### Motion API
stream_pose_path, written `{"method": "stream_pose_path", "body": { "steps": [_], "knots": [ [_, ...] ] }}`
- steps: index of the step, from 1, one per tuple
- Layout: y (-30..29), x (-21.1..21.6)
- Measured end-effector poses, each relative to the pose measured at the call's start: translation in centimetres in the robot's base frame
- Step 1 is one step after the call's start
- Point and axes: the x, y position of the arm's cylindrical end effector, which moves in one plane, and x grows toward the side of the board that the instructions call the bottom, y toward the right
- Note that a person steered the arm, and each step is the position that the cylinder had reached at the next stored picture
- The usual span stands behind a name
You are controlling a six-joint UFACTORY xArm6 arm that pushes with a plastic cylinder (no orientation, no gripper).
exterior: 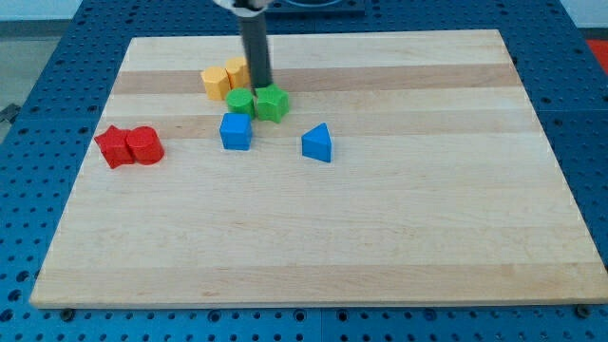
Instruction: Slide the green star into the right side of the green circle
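Note:
The green star [273, 103] sits on the wooden board [313, 228], touching the right side of the green circle [240, 103]. My tip [259, 87] is at the end of the dark rod, just above the seam between the two green blocks, toward the view's top. It stands close to both, and contact cannot be told.
Two yellow blocks [225, 78] sit just above-left of the green circle. A blue cube [236, 131] lies right below the green circle. A blue triangle [318, 143] lies to the lower right. A red star [115, 145] and red cylinder [145, 145] sit together at the left.

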Motion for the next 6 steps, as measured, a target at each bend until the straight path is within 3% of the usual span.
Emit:
{"method": "stream_pose_path", "body": {
  "steps": [2,5,6],
  "knots": [
    [8.3,0.7],
    [-1.1,2.2],
    [-0.4,2.3]
  ]
}}
